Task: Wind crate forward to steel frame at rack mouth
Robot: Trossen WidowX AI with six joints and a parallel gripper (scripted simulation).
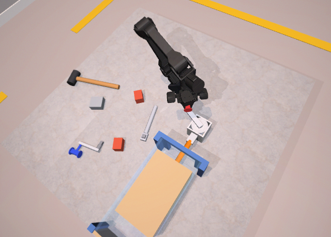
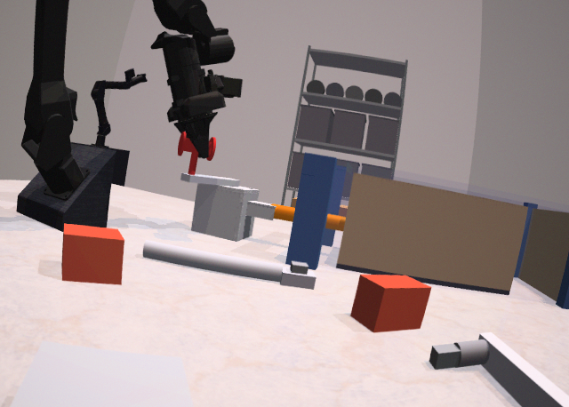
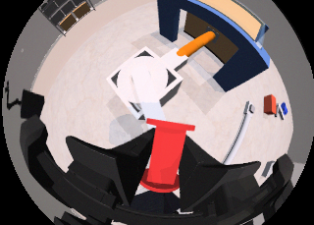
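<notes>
Red knob [image 1: 187, 108] [image 2: 194, 148] [image 3: 168, 153] is pinched in the hand [image 1: 187, 108] [image 2: 200, 152] [image 3: 168, 134]. Its white crank sits on top of the winch [image 1: 199, 129] [image 2: 220, 210] [image 3: 142, 83]. Near the winch, the tan crate [image 1: 154, 191] [image 2: 431, 233] [image 3: 235, 14] lies flat behind the blue frame [image 1: 182, 149] [image 2: 312, 210] [image 3: 169, 19].

Plain grey walls [image 2: 441, 26] are seen behind a grey shelf unit [image 2: 354, 100], stocked with round dark items and boxes. The pinkish floor [image 1: 267, 4] is marked with yellow stripes [image 1: 240, 16].
</notes>
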